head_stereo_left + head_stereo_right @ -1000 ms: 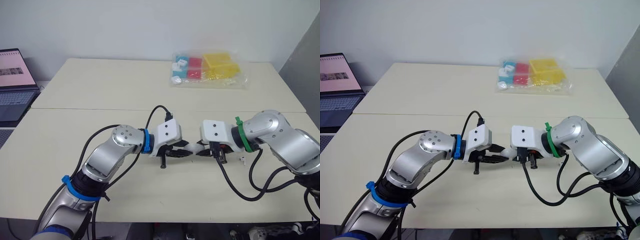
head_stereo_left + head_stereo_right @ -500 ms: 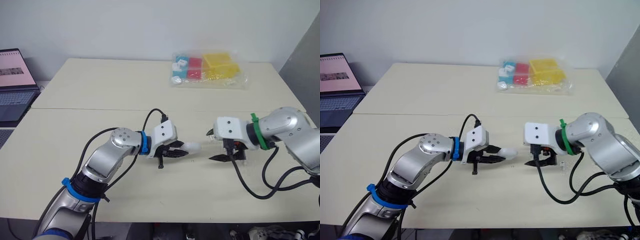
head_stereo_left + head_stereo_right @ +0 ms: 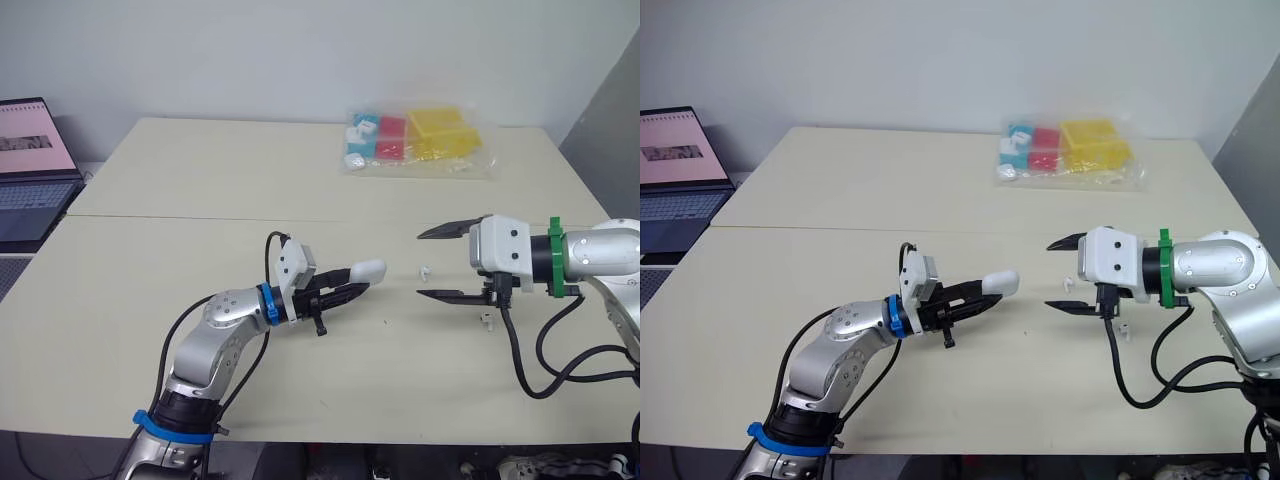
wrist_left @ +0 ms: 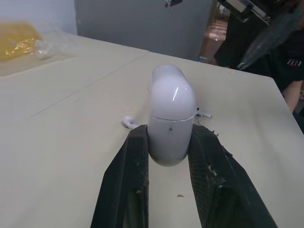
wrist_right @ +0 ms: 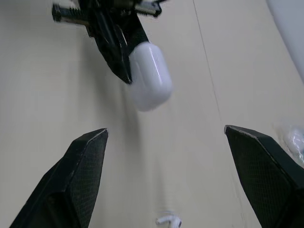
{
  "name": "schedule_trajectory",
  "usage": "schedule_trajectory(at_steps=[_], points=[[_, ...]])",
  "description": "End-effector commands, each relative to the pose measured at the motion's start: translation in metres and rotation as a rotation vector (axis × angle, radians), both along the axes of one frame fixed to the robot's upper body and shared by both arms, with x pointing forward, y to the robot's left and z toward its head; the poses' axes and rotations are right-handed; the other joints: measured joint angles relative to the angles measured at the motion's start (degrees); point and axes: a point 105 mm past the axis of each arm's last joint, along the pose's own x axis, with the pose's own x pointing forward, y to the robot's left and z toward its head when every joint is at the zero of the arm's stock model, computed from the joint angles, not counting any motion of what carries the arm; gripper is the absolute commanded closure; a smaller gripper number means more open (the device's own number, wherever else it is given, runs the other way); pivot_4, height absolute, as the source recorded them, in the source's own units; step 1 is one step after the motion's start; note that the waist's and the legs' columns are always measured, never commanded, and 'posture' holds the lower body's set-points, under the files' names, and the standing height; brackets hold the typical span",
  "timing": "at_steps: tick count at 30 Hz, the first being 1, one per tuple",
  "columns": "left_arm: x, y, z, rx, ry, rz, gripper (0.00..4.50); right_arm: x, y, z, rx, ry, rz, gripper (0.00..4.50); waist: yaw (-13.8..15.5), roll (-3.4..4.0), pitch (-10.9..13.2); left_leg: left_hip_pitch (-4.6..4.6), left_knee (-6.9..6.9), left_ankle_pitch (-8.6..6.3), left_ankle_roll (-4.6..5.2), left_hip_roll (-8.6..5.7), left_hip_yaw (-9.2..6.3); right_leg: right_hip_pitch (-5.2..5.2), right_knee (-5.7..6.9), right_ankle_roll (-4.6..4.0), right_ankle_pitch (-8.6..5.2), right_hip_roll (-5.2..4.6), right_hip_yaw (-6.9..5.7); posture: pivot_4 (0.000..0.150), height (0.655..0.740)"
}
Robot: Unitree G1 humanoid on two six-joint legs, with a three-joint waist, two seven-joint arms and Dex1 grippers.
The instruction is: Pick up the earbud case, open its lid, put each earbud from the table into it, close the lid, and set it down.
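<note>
The white earbud case (image 3: 367, 269), lid closed, is held a little above the table with my left gripper (image 3: 350, 287) shut on its lower half; the left wrist view shows the case (image 4: 172, 114) between both fingers (image 4: 135, 180). My right gripper (image 3: 420, 264) is open wide, to the right of the case and apart from it. One small white earbud (image 3: 424, 271) lies on the table below the right fingertips. Another earbud (image 3: 487, 320) lies under the right wrist. The right wrist view shows the case (image 5: 148, 76) and an earbud (image 5: 168, 221).
A clear plastic bag of coloured boxes (image 3: 415, 140) lies at the far side of the table (image 3: 200, 170). An open laptop (image 3: 30, 170) stands off the table's left edge. A seam crosses the tabletop behind both arms.
My right gripper let go of the case, opened wide and drew back to the right. My left arm pulled back to the left, keeping the case.
</note>
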Motion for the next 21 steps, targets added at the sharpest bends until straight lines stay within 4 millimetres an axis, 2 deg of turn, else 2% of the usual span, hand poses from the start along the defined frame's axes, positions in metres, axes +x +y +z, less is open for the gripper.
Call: schedule_trajectory(at_steps=[1, 12, 21], points=[[0.000, -0.004, 0.014, -0.016, -0.103, -0.006, 3.71, -0.007, 0.014, 0.012, 0.055, -0.055, 0.037, 0.42, -0.01, 0.00, 0.00, 0.01, 0.06, 0.00, 0.00, 0.00, 0.00, 0.00, 0.07, 0.00, 0.00, 0.00, 0.00, 0.150, 0.7400], [-0.003, -0.010, 0.012, -0.005, -0.159, -0.051, 3.71, 0.019, 0.033, 0.002, 0.003, -0.073, 0.023, 0.42, -0.16, 0.00, 0.00, 0.00, 0.58, 0.00, 0.01, 0.02, -0.04, 0.01, 0.44, -0.05, 0.02, 0.02, -0.02, 0.150, 0.7400], [-0.002, -0.011, 0.014, -0.002, -0.165, -0.050, 3.71, 0.027, 0.034, 0.001, -0.009, -0.060, 0.002, 0.42, -0.10, 0.00, 0.00, -0.08, 0.58, -0.01, 0.01, 0.01, -0.06, -0.02, 0.41, -0.05, 0.02, 0.01, -0.05, 0.150, 0.7400]])
